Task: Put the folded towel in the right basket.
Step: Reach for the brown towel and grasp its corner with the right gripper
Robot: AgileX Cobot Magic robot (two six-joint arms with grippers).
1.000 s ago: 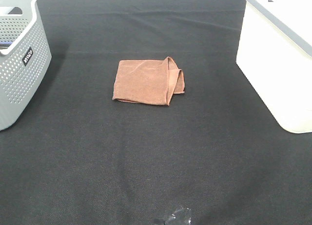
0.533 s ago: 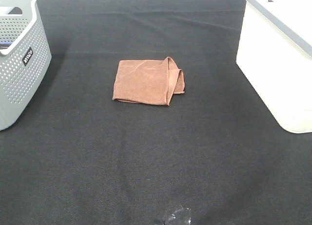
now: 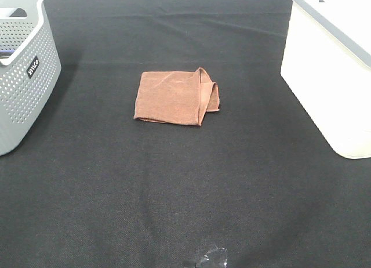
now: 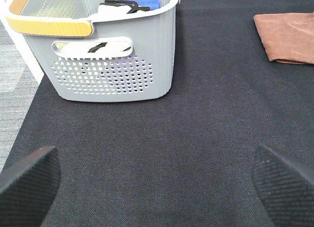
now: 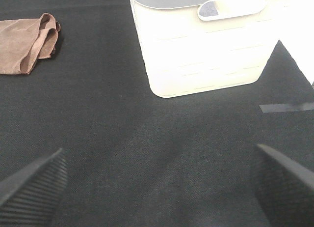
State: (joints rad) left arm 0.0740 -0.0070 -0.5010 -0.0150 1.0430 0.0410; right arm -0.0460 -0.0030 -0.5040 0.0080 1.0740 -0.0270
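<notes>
A brown folded towel (image 3: 175, 97) lies flat on the black table near its middle. It also shows in the left wrist view (image 4: 289, 38) and in the right wrist view (image 5: 27, 42). The right basket (image 3: 333, 65) is white with a grey rim and stands at the table's right edge; it also shows in the right wrist view (image 5: 201, 40). My left gripper (image 4: 157, 180) is open and empty, far from the towel. My right gripper (image 5: 157, 183) is open and empty, near the white basket. Neither arm shows in the exterior high view.
A grey perforated basket (image 3: 23, 65) stands at the left edge; in the left wrist view (image 4: 105, 50) it holds several items. The table's left edge and grey floor (image 4: 14, 89) show beside it. A strip of tape (image 5: 287, 107) lies right of the white basket.
</notes>
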